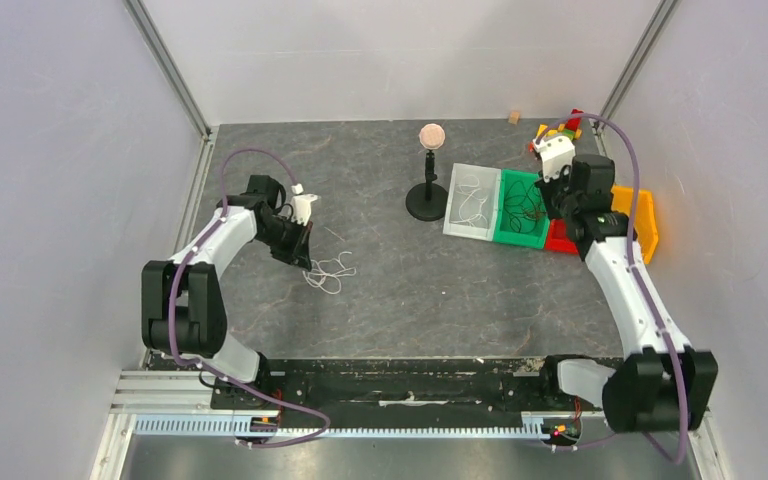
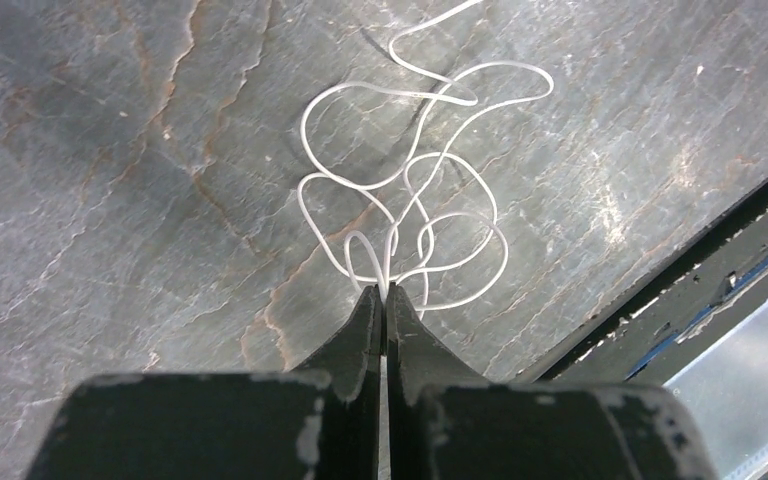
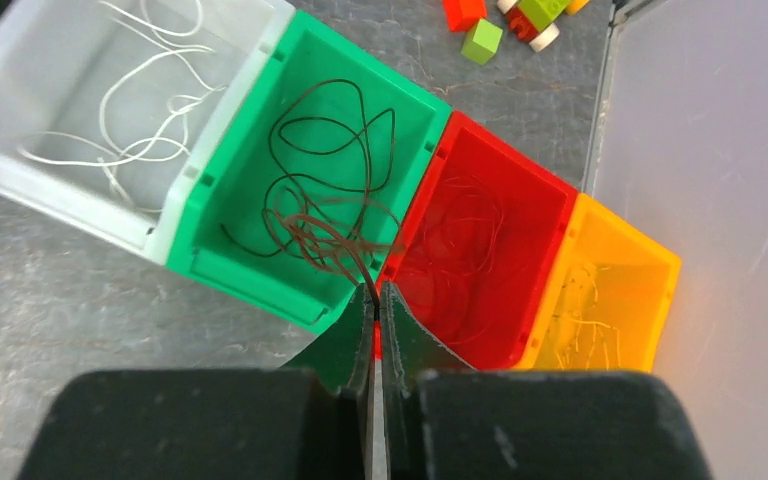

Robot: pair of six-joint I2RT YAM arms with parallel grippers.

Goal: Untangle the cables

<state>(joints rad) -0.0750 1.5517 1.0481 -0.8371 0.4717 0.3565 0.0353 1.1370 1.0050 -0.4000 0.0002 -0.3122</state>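
Observation:
A loose white cable (image 2: 400, 190) lies in loops on the grey table, and it also shows in the top view (image 1: 330, 272). My left gripper (image 2: 384, 290) is shut on one strand of it at the near edge of the loops; in the top view the left gripper (image 1: 302, 255) is left of centre. My right gripper (image 3: 376, 288) is shut on a dark brown cable (image 3: 325, 190) that hangs into the green bin (image 3: 250, 275). In the top view the right gripper (image 1: 548, 208) hovers over the bins.
Four bins stand in a row at the back right: white (image 3: 215, 115) with white cable, green, red (image 3: 515, 152) with thin red strands, orange (image 3: 620, 270) with pale strands. A pink ball on a black stand (image 1: 428, 170) is beside them. Toy blocks (image 1: 558, 128) lie behind.

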